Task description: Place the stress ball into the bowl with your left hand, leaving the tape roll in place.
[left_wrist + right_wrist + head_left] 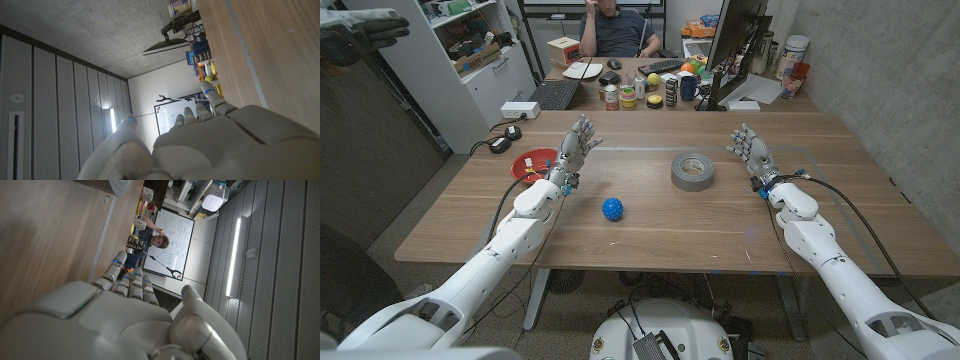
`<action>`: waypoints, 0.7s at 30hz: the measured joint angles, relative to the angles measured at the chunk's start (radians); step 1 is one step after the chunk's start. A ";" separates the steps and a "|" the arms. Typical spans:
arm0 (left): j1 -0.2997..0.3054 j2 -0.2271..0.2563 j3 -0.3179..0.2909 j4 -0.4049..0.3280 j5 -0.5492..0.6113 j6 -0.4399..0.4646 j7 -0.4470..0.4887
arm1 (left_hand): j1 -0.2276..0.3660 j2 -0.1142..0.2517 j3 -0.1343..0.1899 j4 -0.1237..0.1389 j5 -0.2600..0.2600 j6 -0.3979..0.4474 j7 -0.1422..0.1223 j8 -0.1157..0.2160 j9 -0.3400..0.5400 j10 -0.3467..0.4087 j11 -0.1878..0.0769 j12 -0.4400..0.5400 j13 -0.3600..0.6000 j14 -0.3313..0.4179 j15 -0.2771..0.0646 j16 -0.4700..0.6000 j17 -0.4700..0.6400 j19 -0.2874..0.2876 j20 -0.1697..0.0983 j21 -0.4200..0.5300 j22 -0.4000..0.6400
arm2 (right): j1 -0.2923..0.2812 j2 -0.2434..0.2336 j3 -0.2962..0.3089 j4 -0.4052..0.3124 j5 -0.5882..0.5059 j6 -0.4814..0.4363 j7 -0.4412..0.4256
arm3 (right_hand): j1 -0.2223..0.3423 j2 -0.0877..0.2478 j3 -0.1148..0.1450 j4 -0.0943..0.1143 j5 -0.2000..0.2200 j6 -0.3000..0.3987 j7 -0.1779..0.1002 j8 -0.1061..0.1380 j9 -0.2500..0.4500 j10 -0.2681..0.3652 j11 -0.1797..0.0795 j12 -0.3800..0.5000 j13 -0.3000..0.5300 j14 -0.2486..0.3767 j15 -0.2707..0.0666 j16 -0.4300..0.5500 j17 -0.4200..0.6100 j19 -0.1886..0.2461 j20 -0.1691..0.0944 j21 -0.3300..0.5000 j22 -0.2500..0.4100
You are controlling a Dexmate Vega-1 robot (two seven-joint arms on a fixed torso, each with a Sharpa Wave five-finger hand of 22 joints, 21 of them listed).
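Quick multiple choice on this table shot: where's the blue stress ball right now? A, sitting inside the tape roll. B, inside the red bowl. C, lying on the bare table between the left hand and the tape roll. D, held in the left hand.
C: the blue stress ball lies on the wooden table, apart from the left hand, the red bowl and the tape roll.

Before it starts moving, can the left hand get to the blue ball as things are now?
Probably yes. The left hand is open, and the blue ball lies alone on bare table beside that forearm, with the tape roll well off to the side.
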 measured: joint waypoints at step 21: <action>0.009 0.056 0.001 -0.014 0.045 -0.164 -0.173 | 0.046 -0.019 0.001 -0.037 0.000 0.001 -0.023 0.004 0.000 -0.005 0.005 -0.001 0.000 0.000 0.000 0.000 0.000 -0.011 0.000 -0.018 0.000 | 0.007 0.031 0.041 0.034 -0.046 0.026 0.085 | 0.000 0.000 -0.003 -0.003 0.000 0.000 0.000 0.000 0.000 0.000 0.000 0.000 0.000 0.000 0.000 0.000 0.000 0.000 0.000 -0.008 0.000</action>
